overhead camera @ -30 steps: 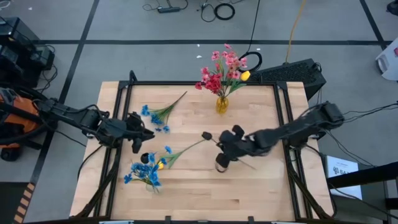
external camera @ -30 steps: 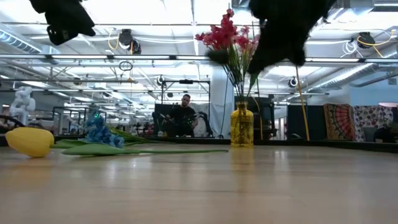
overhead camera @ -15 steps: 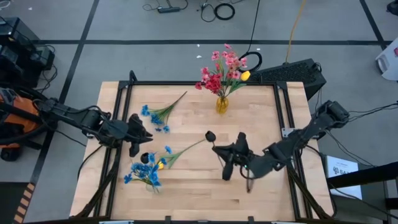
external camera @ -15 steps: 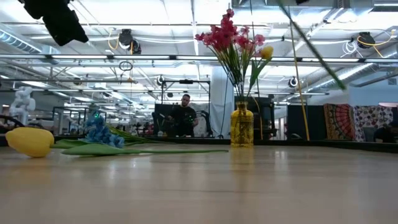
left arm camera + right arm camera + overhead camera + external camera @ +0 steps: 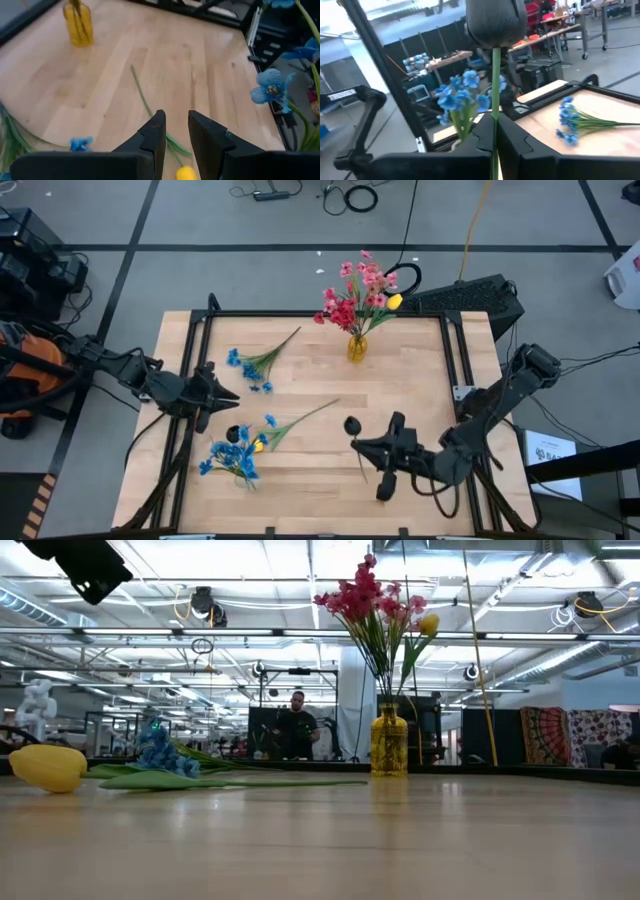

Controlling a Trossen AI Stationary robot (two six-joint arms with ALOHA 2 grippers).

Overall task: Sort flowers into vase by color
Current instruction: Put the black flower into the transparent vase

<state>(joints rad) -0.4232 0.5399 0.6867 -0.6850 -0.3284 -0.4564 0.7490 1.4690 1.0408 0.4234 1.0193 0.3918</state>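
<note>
My right gripper [image 5: 368, 452] hovers over the table's near middle, shut on a flower with a dark head [image 5: 352, 424] and a thin green stem. My left gripper [image 5: 212, 393] is open above the table's left part, near a yellow bud [image 5: 186, 173] whose stem [image 5: 305, 415] lies flat on the wood. The yellow glass vase [image 5: 357, 347] stands at the far edge with pink and red blooms [image 5: 360, 290] and a yellow bud in it. One blue sprig [image 5: 250, 366] lies at the far left, and a blue bunch [image 5: 232, 457] sits at the near left. My right gripper pinches the green stem [image 5: 495, 102] below the dark head [image 5: 496, 22] between its two fingers. The fingers come level from the table's right side and lie across the stem. The flower is lifted clear, roughly upright, with its head above the fingers.
A black frame [image 5: 300, 313] borders the table top. Bare wood lies between the vase and my right gripper. A person [image 5: 297, 725] sits in the room far beyond the table. Cables and a dark case lie on the floor past the far edge.
My right gripper has moved toward the table's near edge and risen out of the low view, carrying the dark-headed flower off the table and turning it more upright. My left gripper has drawn back a little toward the table's left edge.
</note>
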